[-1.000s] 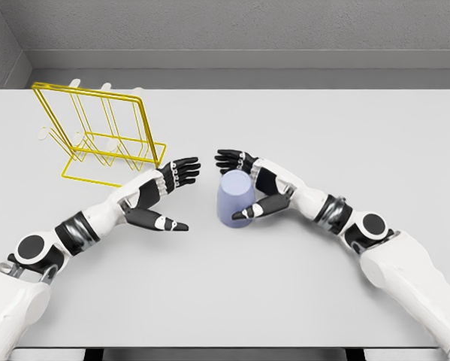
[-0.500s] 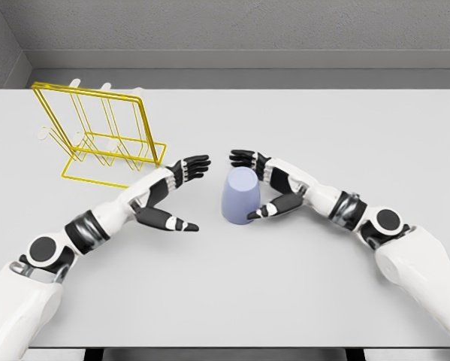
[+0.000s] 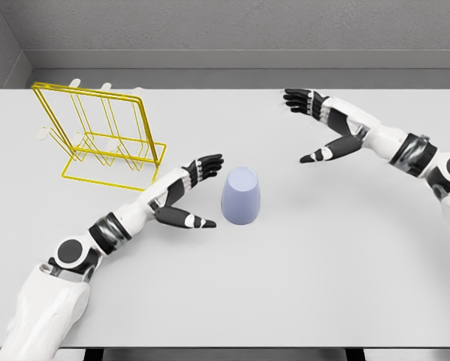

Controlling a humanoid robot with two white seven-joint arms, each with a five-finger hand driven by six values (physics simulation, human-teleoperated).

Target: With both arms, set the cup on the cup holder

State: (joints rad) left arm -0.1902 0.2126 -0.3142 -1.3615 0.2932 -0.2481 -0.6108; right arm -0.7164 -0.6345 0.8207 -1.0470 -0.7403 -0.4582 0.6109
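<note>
One pale blue cup [image 3: 240,195] stands upside down mid-table, likely light, rigid and smooth; grasp its tapered sides. Left hand [image 3: 185,197], fingers spread, sits just beside it; right hand [image 3: 320,128] open, well apart.

A lilac cup [image 3: 240,196] stands mouth-down on the grey worktop [image 3: 285,286], the open left hand [image 3: 185,194] just beside it, the open right hand [image 3: 324,128] far right, a yellow wire cup holder [image 3: 101,135] far left.
</note>
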